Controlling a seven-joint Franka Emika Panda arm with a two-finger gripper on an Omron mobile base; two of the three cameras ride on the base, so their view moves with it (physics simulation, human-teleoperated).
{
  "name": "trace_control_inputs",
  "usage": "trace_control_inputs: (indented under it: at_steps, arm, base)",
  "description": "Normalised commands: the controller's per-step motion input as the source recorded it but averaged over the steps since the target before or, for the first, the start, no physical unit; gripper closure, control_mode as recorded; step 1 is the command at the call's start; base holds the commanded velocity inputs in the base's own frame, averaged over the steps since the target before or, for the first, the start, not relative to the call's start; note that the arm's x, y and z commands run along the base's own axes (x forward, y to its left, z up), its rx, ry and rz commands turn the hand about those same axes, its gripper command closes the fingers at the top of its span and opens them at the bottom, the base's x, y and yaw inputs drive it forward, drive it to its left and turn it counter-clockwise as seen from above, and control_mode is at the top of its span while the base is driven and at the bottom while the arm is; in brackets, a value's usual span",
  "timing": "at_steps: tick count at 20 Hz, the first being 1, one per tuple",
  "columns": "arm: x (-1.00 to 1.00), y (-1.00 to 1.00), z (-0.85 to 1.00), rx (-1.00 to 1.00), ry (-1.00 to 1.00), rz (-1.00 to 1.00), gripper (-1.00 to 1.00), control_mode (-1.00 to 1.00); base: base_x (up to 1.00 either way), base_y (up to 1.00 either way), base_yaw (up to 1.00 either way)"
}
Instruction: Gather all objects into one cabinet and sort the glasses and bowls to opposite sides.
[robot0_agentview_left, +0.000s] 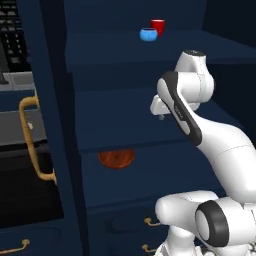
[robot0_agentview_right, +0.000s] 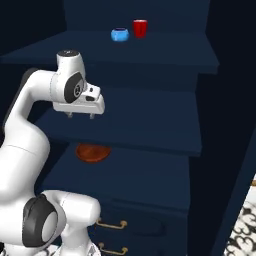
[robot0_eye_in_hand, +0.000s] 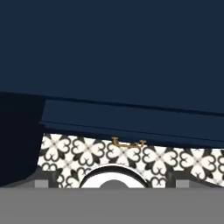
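The tall navy cabinet (robot0_agentview_left: 125, 112) stands open in front of me. On its upper shelf, a small light-blue bowl (robot0_agentview_left: 148, 34) (robot0_agentview_right: 119, 34) sits beside a red cup (robot0_agentview_left: 158, 26) (robot0_agentview_right: 140, 28), just apart. A wider reddish-brown bowl (robot0_agentview_left: 116, 158) (robot0_agentview_right: 93, 152) lies toward the back of a lower shelf, half hidden under the shelf above. My gripper (robot0_agentview_left: 161, 117) (robot0_agentview_right: 80, 116) hangs open and empty, pointing down over the front of the middle shelf, above the brown bowl. In the hand view I look down past shelf edges (robot0_eye_in_hand: 131, 118) to the floor.
The open cabinet door with its long brass handle (robot0_agentview_left: 31, 140) stands at the left. Brass-handled drawers (robot0_agentview_left: 152, 221) (robot0_agentview_right: 111, 225) (robot0_eye_in_hand: 128, 143) lie below the shelves. Patterned floor tiles (robot0_eye_in_hand: 183, 159) show underneath. The cabinet's side wall (robot0_agentview_right: 225, 125) closes the right.
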Motion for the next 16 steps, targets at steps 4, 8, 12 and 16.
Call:
trace_control_inputs:
  at_steps: [4,8,12,16]
  arm:
    - [0.00,0.00,0.00,0.00,0.00,0.00,-1.00,1.00]
    - [0.00,0.00,0.00,0.00,0.00,0.00,-1.00,1.00]
    - [0.00,0.00,0.00,0.00,0.00,0.00,-1.00,1.00]
    - [0.00,0.00,0.00,0.00,0.00,0.00,-1.00,1.00]
  base:
    - [-0.74,-0.06,0.00]
    - [-0.73,-0.04,0.00]
    - [-0.81,0.00,0.00]
    - [-0.72,-0.03,0.20]
